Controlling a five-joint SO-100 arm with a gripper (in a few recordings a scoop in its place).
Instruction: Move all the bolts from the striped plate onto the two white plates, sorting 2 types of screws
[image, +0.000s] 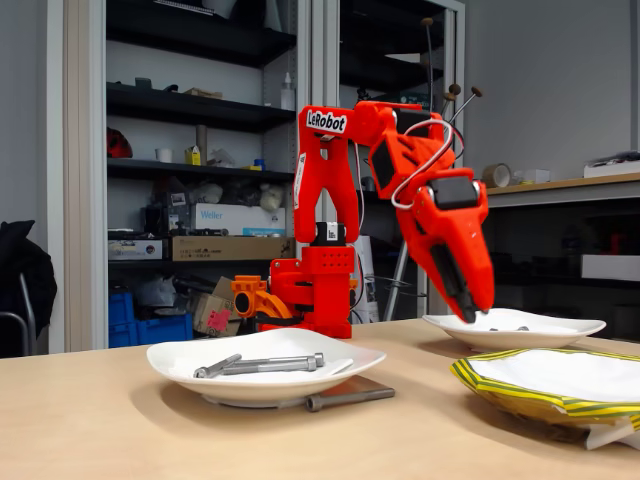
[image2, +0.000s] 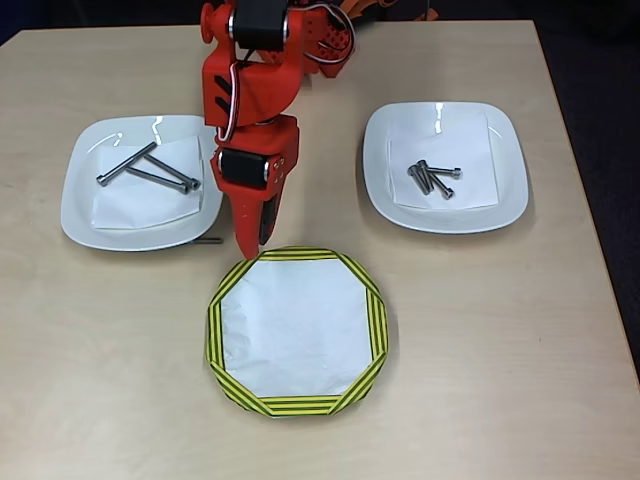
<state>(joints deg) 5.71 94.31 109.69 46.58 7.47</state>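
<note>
My tool (image2: 252, 235) hangs with its tips together and nothing in them, just past the twelve o'clock rim of the striped plate (image2: 297, 332), whose centre lies bare. From that plate in the overhead view, the long bolts (image2: 147, 172) rest at ten o'clock on one white plate (image2: 84, 222) and the short bolts (image2: 430, 178) at two o'clock on the other (image2: 508, 190), kept apart by kind. One long bolt (image: 350, 397) lies on the counter (image2: 480, 380) against the first plate's near edge, so I judge that one not yet placed.

fixed view: low, table-level, facing arm | overhead view: straight down | shared: striped plate (image2: 297, 331)
</note>
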